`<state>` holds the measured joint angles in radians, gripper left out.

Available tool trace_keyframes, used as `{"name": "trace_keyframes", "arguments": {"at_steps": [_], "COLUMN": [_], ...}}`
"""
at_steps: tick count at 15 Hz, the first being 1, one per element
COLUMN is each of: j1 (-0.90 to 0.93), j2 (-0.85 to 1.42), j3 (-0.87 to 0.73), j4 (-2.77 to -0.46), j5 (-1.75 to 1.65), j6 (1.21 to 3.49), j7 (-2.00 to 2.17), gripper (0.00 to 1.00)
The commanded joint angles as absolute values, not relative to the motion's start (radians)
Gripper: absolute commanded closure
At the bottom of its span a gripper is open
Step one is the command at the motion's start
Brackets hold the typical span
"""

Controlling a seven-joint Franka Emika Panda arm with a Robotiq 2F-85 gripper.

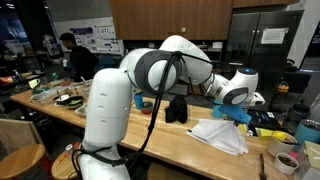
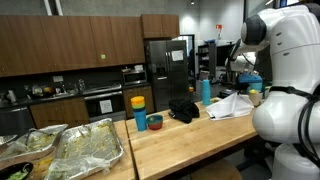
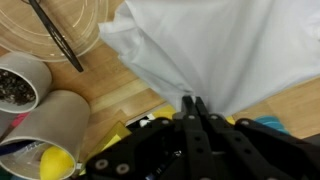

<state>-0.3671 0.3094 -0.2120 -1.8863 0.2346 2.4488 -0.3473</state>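
Gripper (image 3: 194, 108) clenched at edge of white cloth (image 3: 230, 50) on wooden counter (image 3: 125, 95) (kitchen cabinets (image 2: 60, 45) behind).

Long wooden counter (image 1: 165, 145), white cloth (image 1: 218, 134) on it, black bundle (image 1: 176, 110), blue cup (image 2: 141, 121), foil trays (image 2: 85, 148)

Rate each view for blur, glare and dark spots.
Wrist view: the white cloth is not blown out, its folds clearly showing; the gripper shut on its edge is dark and soft, close to the lens. In an exterior view the robot arm fills the foreground, the room behind dim. In an exterior view the foil trays glint and the cabinets look dim.
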Motion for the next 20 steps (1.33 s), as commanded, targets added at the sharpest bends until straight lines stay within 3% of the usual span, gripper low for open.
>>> {"name": "trace_keyframes", "arguments": {"at_steps": [1,20], "j1": [-0.368,-0.367], "j2": [0.353,0.486], "j3": [-0.209,-0.23], "j4": [-1.825,-1.626], "j5": [0.21,0.13], "j6": [2.447,2.503], "j7": [-0.293,-0.079], "gripper": [0.99,0.99]}}
